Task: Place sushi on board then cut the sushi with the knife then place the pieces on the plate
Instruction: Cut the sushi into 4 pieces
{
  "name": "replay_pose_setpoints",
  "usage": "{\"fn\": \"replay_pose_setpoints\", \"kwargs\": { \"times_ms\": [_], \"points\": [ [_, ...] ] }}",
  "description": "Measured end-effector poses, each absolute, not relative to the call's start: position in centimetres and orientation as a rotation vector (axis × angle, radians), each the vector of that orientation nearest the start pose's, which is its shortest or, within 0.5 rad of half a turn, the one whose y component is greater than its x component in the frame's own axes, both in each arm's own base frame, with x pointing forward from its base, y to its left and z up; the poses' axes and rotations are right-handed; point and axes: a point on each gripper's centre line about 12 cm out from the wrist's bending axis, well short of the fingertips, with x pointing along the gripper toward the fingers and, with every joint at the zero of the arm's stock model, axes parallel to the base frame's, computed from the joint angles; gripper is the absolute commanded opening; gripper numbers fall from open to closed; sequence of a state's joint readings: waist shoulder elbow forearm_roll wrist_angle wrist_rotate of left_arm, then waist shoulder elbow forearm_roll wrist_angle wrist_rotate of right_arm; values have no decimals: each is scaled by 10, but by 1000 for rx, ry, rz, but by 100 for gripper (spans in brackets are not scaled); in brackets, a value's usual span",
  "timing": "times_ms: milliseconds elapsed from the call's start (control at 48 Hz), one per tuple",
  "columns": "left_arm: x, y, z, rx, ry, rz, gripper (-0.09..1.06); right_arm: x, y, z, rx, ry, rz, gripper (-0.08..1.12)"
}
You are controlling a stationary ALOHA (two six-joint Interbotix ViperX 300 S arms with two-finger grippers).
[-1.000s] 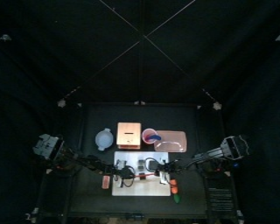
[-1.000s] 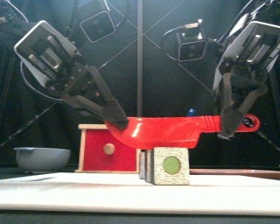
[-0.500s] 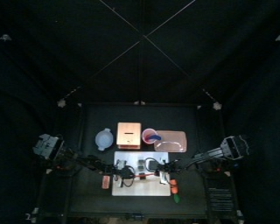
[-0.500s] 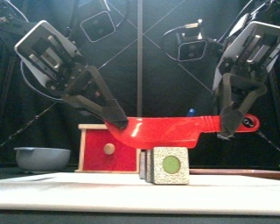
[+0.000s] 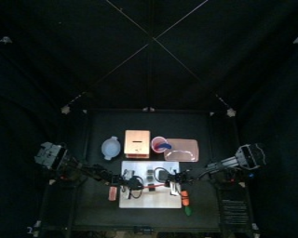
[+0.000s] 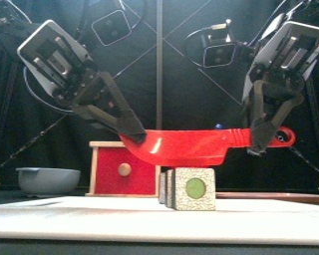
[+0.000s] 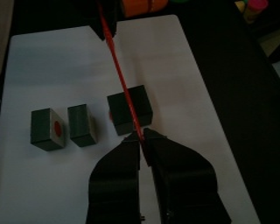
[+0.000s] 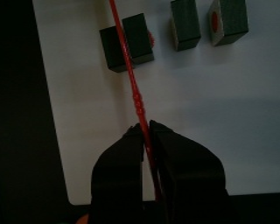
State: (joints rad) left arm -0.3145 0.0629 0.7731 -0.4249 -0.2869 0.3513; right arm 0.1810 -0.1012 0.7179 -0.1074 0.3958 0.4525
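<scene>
**A:** Over the board (image 6: 69, 214), has anything shifted in the last second?

**B:** Hardly. The knife (image 6: 189, 149) hangs level just above the sushi (image 6: 191, 189), at about the same height as before. Neither arm looks to have moved.

**A:** Who has the knife?

**B:** Both. The left gripper (image 6: 133, 137) is clamped on the blade's tip end, and the right gripper (image 6: 259, 144) on the handle end.

**A:** And the sushi?

**B:** It's near the board's middle. From the left wrist, two pieces (image 7: 45, 129) already stand apart, on the far side as best I can tell. The blade's edge runs across the uncut block (image 7: 129, 112).

**A:** So where does that leave the job?

**B:** I'd say another cut is lined up but not yet pressed home. The blade has to drop straight through the block. After that the pieces go to the plate (image 5: 186, 153), far right of the board, with no sushi on it that I can see.
</scene>
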Motion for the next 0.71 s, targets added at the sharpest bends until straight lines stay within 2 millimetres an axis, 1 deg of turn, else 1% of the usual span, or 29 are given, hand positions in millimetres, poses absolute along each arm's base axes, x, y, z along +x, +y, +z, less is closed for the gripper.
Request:
{"fn": "replay_pose_setpoints", "kwargs": {
  "times_ms": [396,708],
  "points": [
    [364,-103,135,67,569,-174,42,332,56,156,213,1018,-52,42],
    [364,-102,129,68,584,-170,42,332,56,148,211,1039,-56,42]
  ]
}}
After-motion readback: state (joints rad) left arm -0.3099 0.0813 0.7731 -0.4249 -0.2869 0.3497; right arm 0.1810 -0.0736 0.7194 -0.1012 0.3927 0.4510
